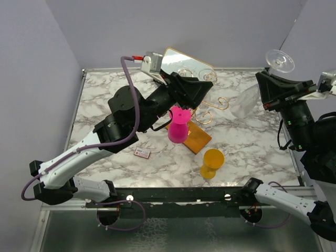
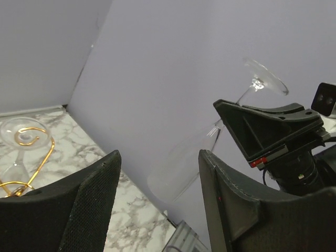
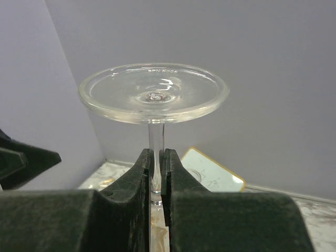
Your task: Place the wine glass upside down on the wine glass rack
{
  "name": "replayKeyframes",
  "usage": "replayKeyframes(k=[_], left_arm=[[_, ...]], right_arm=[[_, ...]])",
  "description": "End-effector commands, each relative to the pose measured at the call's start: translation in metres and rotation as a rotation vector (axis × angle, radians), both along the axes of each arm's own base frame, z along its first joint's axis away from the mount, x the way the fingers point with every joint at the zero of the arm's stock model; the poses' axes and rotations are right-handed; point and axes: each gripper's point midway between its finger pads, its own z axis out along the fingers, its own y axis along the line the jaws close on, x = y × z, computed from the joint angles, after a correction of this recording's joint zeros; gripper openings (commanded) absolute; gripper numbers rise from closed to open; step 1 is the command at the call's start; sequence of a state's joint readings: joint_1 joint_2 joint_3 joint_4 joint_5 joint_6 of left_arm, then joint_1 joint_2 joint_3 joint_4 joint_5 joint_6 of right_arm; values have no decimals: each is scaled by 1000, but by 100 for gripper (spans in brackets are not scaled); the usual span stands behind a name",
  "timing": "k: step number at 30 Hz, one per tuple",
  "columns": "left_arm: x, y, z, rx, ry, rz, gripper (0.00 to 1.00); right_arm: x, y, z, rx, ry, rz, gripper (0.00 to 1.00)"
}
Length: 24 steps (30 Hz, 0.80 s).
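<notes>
The wine glass (image 1: pixel 245 103) is upside down in the air over the right side of the table (image 1: pixel 252 144), with its round foot on top and its bowl hanging down, well away from the wine glass rack (image 1: pixel 198 139). The right claw (image 1: pixel 265 86) pinches its thin stem tight. The left claw (image 1: pixel 206 87) is spread wide and holds nothing, up above the gold rack in the middle, near a pink cup (image 1: pixel 178 127), a yellow cup (image 1: pixel 212 161) and a mirror (image 1: pixel 186 60).

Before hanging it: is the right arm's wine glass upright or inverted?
Inverted: the wine glass has foot up, bowl down, stem clamped in the right gripper.
</notes>
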State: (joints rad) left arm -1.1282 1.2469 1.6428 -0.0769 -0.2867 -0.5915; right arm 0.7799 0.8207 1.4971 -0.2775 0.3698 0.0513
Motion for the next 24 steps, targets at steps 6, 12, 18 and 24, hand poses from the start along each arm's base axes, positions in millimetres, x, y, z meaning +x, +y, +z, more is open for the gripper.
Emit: replayKeyframes(k=[6,12,18,24], left_arm=[[-31,-48,2,-78,23,-272,65],[-42,-67,1,-145,107,-387,68],[-47,-79,-10,-179,204,-457,72],[-45,-91,-34,-142,355,-476,67]], right_arm=[[-9,4,-68,-425,-41,12,1],[-15,6,-92,-504,-106,24,1],[-20,9,-110,-529,-149,49,1],[-25,15,-112,-521,-209,78,1]])
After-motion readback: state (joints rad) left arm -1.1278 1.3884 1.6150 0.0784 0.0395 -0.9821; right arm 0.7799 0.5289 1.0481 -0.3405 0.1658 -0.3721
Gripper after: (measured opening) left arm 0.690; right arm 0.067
